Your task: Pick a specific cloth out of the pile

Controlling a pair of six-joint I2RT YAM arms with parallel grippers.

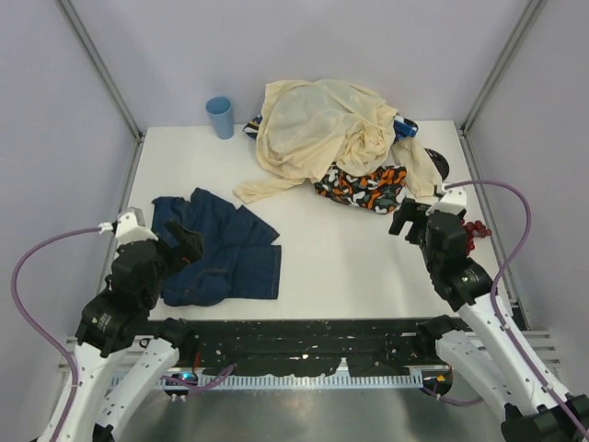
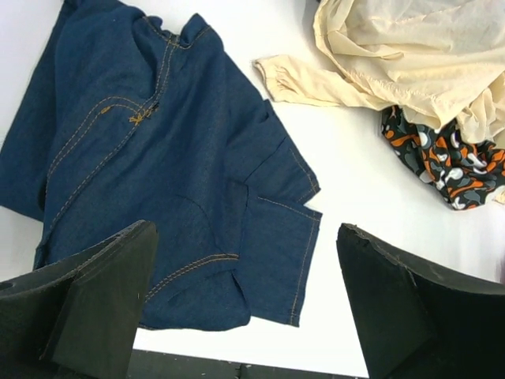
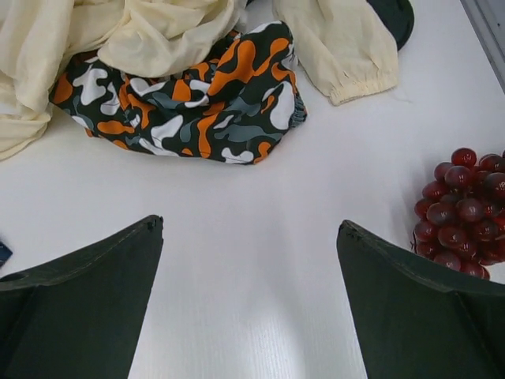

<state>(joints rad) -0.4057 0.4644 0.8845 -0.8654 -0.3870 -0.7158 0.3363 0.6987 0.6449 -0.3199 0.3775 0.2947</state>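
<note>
Two pincers hang over the white desk [image 1: 359, 267], each with its jaws spread wide and nothing between them. Under and just ahead of the left pincer [image 2: 245, 308] lies the cloth [image 2: 158, 174], dark blue denim with lighter stitching. It is spread loosely flat, only narrowly apart from the pile [image 1: 322, 129]. Its near edge runs beneath that pincer's left finger; whether they touch I cannot tell.

The pile sits ahead and to the right of the left pincer. It is a big cream-yellow cloth [image 1: 313, 124] heaped over an orange, black and white patterned cloth [image 3: 189, 95]. The patterned cloth lies ahead-left of the right pincer [image 3: 248, 300], with bare desk between them.

Just to the right pincer's right is a bunch of dark red grapes [image 3: 465, 213], cut off by the frame edge in the wrist view. A dark rounded thing [image 3: 394, 16] ahead-right is partly covered by a cream sleeve and cropped, so I cannot tell what it is. Something blue [image 1: 405, 127] pokes from the pile's far right side, mostly buried.

A blue cup [image 1: 220, 117] stands upright far ahead of the left pincer, beside the pile; its contents cannot be made out.
</note>
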